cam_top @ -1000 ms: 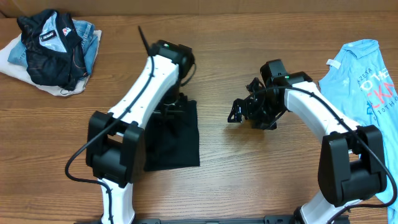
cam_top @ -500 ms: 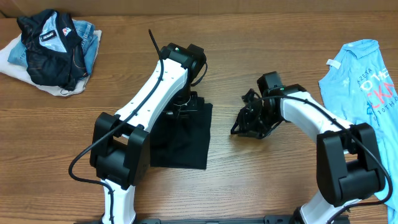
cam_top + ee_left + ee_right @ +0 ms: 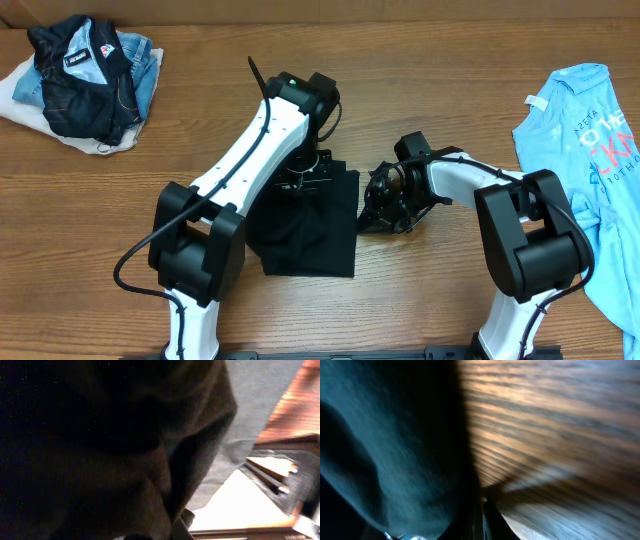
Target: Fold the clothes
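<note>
While black T-shirt (image 3: 310, 240) lies under left tool (image 3: 308, 185) | right tool (image 3: 373, 214) at edge | grip: cannot tell

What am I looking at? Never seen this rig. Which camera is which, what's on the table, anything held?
Two robot arms, left and right, stand at a wooden table, each ending in a two-finger hand. The wide picture comes from a fixed camera overhead; the two dark close-ups come from a camera on each wrist. In the middle lies a black T-shirt, folded into a rectangle. The left hand holds up its upper part; its wrist view is almost filled by dark cloth. The right hand sits at the shirt's right edge; its view shows cloth on one side, wood on the other. Whether the right hand also grips the shirt can't be made out. At the sides: a light blue T-shirt on the right, a pile of clothes topped by a dark jacket far left.
</note>
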`<action>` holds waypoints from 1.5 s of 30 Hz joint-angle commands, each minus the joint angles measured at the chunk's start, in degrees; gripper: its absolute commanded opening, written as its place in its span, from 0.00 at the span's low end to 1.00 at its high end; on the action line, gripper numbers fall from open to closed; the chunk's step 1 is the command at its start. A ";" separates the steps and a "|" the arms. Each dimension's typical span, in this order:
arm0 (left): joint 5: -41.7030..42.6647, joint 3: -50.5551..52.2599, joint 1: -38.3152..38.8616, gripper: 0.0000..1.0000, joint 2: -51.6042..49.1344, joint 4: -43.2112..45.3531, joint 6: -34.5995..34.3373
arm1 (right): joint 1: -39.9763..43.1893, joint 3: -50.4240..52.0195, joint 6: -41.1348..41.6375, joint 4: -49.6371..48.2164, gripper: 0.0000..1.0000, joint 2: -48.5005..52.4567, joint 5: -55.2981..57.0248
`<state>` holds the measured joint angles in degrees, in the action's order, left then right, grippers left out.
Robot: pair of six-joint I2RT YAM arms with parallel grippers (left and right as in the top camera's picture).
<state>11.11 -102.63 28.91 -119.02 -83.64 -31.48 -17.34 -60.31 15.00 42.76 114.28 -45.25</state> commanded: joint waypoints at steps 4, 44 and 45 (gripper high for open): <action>5.09 -1.38 4.26 0.04 2.25 4.33 -0.92 | -0.33 0.35 0.50 -0.76 0.11 3.04 -2.43; -10.78 -26.82 3.37 0.49 3.32 -10.56 4.44 | 12.96 -23.56 -4.55 25.90 0.60 -5.33 4.61; -11.69 -26.88 1.14 0.52 3.32 -12.24 4.46 | 11.67 -24.65 -4.26 25.14 0.81 -6.05 4.61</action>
<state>5.50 -127.44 34.50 -117.38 -93.43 -27.66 -3.46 -81.45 11.57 68.62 112.18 -40.42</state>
